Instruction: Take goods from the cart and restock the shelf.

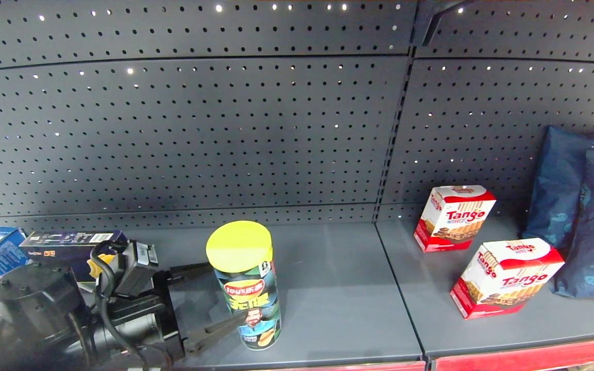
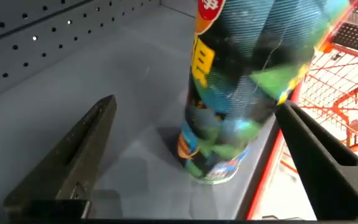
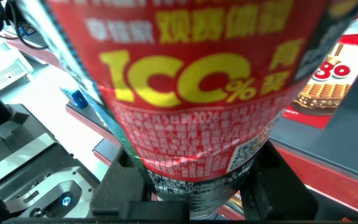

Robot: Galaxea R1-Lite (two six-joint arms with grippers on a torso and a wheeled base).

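A chips can [image 1: 246, 286] with a yellow lid and a blue-green label stands upright on the grey shelf [image 1: 338, 299], near its front edge. My left gripper [image 1: 213, 300] is open at the can's left side, with one finger behind the can and the other in front of it. In the left wrist view the can [image 2: 235, 93] stands between the two spread fingers of the left gripper [image 2: 196, 107], close to one fingertip [image 2: 291, 121]. My right gripper [image 3: 194, 193] is shut on a red chips can [image 3: 191, 93], whose label looms close to the camera.
Two red-and-white wafer boxes [image 1: 454, 216] [image 1: 506, 278] lie on the right shelf section, with dark blue bags [image 1: 580, 206] beyond them. Dark and blue boxes [image 1: 70, 241] sit at the far left. A pegboard wall [image 1: 225, 129] backs the shelf. The red wire cart [image 2: 353, 81] stands below.
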